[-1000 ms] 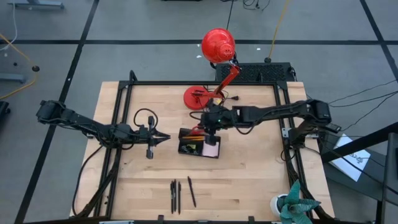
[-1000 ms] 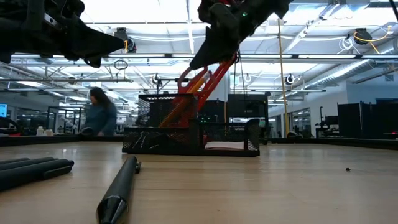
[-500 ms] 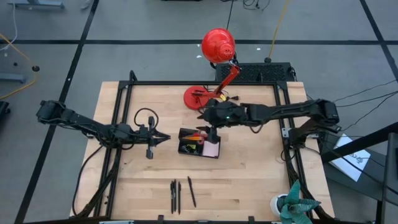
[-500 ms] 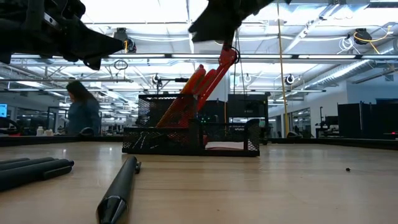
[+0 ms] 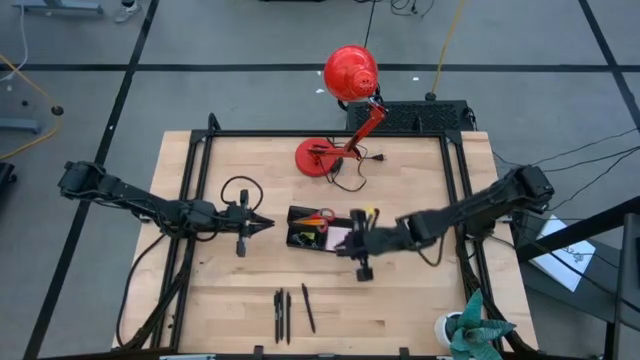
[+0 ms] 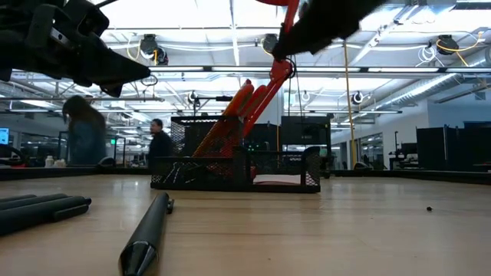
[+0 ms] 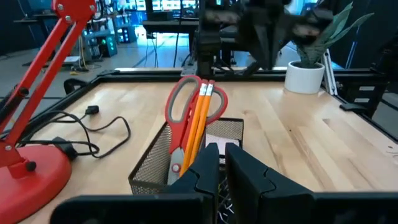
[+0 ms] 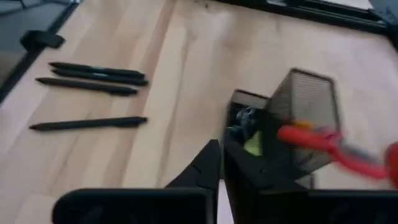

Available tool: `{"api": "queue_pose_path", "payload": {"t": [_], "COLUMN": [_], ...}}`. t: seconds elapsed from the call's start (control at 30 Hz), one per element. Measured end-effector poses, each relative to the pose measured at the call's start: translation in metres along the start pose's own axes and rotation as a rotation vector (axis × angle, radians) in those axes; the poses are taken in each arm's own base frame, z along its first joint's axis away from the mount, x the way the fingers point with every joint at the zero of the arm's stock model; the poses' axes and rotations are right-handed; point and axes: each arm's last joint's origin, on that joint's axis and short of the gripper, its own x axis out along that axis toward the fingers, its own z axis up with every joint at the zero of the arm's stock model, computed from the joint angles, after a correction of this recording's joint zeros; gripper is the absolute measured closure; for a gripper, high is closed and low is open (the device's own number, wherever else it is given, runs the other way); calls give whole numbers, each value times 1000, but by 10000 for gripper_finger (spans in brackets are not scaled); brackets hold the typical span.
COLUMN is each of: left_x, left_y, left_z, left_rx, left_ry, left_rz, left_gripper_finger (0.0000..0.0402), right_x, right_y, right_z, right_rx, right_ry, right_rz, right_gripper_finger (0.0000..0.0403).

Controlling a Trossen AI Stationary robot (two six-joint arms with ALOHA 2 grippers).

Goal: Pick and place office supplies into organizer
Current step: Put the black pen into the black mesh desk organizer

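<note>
The black mesh organizer (image 5: 318, 230) sits mid-table. Red-handled scissors (image 7: 183, 118) and two orange pencils (image 7: 202, 118) stand in its taller section, leaning on the rim. A pink pad (image 5: 340, 238) and a yellow-green piece (image 8: 252, 144) lie in the low section. Four black pens (image 5: 288, 312) lie flat near the table's near edge. My left gripper (image 5: 268, 224) hovers shut, just left of the organizer. My right gripper (image 5: 340, 246) hovers shut at the organizer's near right corner, above table height.
A red desk lamp (image 5: 318, 158) stands on its base beyond the organizer, its cord (image 5: 350, 175) beside it. A black cable loop (image 5: 238, 188) lies by the left gripper. A potted plant (image 5: 460, 328) stands at the near right corner. People move in the room behind.
My right gripper has drawn away from the scissors' handles, then swung from the organizer's far side toward the near edge, ending at its near right corner. The scissors stay leaning in the taller section. The left arm has dipped slightly.
</note>
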Motion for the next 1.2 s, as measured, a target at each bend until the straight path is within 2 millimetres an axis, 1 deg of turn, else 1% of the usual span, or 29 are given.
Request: {"api": "queue_pose_path", "payload": {"t": [0.1, 0.2, 0.3, 0.37, 0.5, 0.67, 0.73, 0.83, 0.93, 1.2], "left_x": [0, 0, 0, 0, 0, 0, 0, 0, 0, 0], "left_y": [0, 1, 1, 1, 2, 2, 2, 1, 1, 1], "left_z": [0, 0, 0, 1, 3, 4, 4, 4, 4, 2], "left_rx": [0, 0, -11, -36, -63, -69, -87, -103, -105, -86], "left_ry": [-1, -2, -3, -8, -30, -46, -47, -44, -42, -23], "left_rz": [2, 24, 41, 52, 59, 59, 57, 56, 56, 58], "left_gripper_finger": [366, 366, 366, 366, 366, 366, 366, 366, 366, 366], "right_x": [5, 10, 14, 19, 36, 57, 62, 66, 67, 71], "right_y": [10, 12, 14, 16, 22, 28, 28, 26, 18, 0], "right_z": [-22, -44, -64, -76, -92, -100, -104, -107, -112, -114], "right_rx": [79, 148, 216, 245, 282, 313, 318, 326, 343, 368], "right_ry": [-57, -106, -132, -115, -47, -1, 21, 38, 72, 92], "right_rz": [31, 51, 136, 180, 175, 166, 152, 85, 19, -40], "right_gripper_finger": [390, 400, 400, 401, 402, 402, 402, 402, 402, 403]}}
